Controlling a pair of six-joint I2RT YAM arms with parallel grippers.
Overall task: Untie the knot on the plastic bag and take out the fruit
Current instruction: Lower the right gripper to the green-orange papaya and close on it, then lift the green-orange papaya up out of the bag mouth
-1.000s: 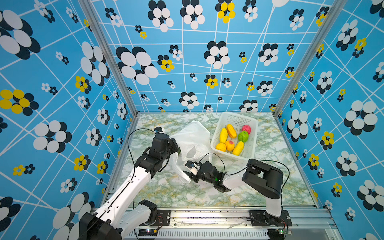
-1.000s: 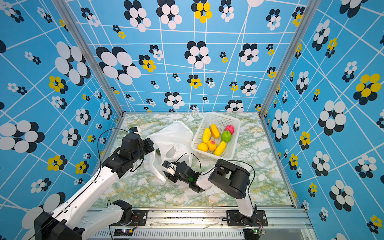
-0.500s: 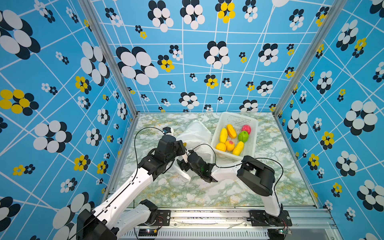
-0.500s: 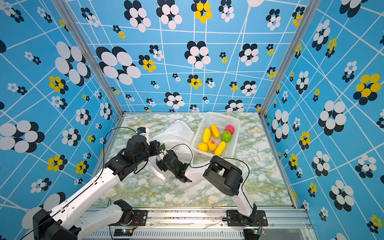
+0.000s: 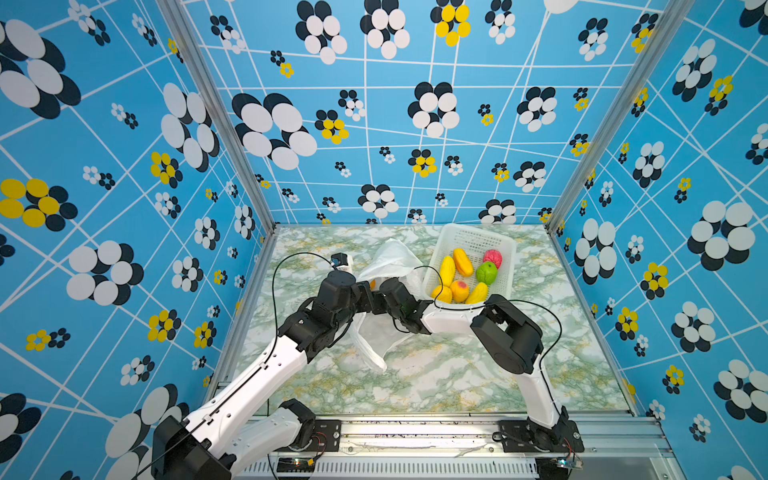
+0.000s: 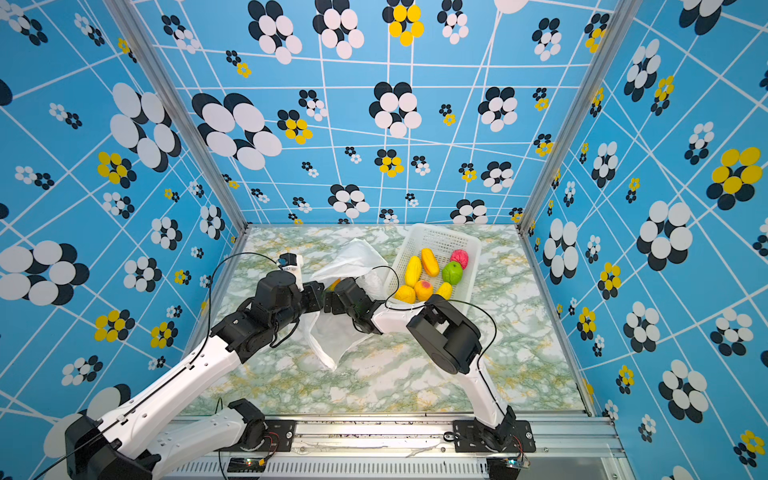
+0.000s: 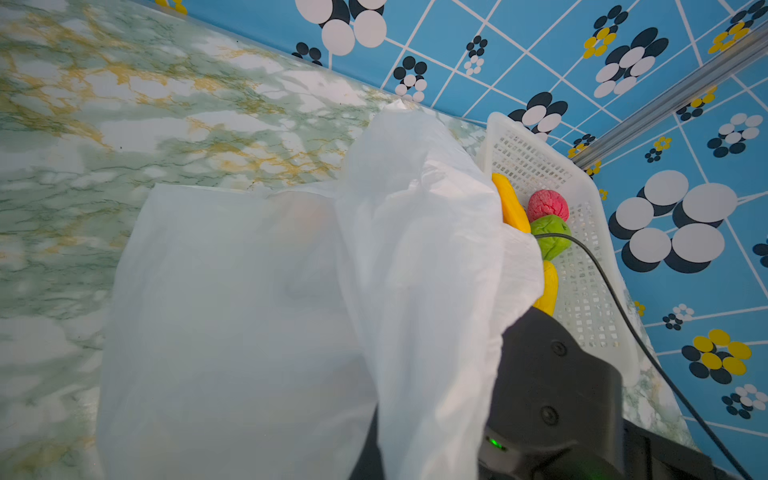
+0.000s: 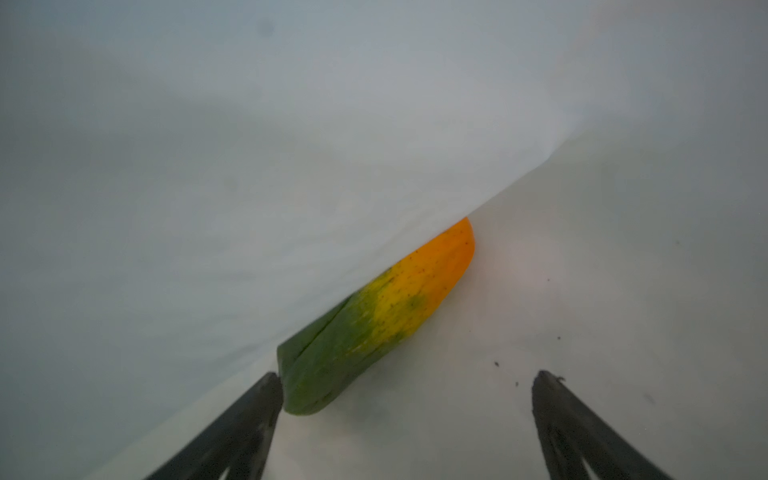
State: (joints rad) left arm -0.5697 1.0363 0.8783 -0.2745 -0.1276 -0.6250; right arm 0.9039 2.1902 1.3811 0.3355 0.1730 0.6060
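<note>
The white plastic bag [image 5: 392, 255] [image 6: 353, 257] lies crumpled at mid-table, its mouth toward the arms. My left gripper [image 5: 362, 293] is shut on the bag's edge and holds it up; in the left wrist view the bag [image 7: 291, 311] covers the fingers. My right gripper [image 8: 407, 376] is open inside the bag. A green-to-orange fruit [image 8: 374, 316] lies just ahead of it, its green end against one fingertip [image 8: 272, 380]. A bit of that fruit [image 5: 372, 284] shows between the grippers. The knot is out of view.
A white perforated basket [image 5: 469, 237] [image 6: 436, 235] stands right of the bag, against the back wall, holding several fruits, among them a green apple [image 5: 486, 273] and a pink bumpy one [image 5: 492, 258]. The right arm's cable [image 5: 432, 274] loops over the basket's near corner.
My right gripper has moved back into the bag's mouth, and its jaws have opened wide. My left gripper has swung right, carrying the bag's edge with it.
</note>
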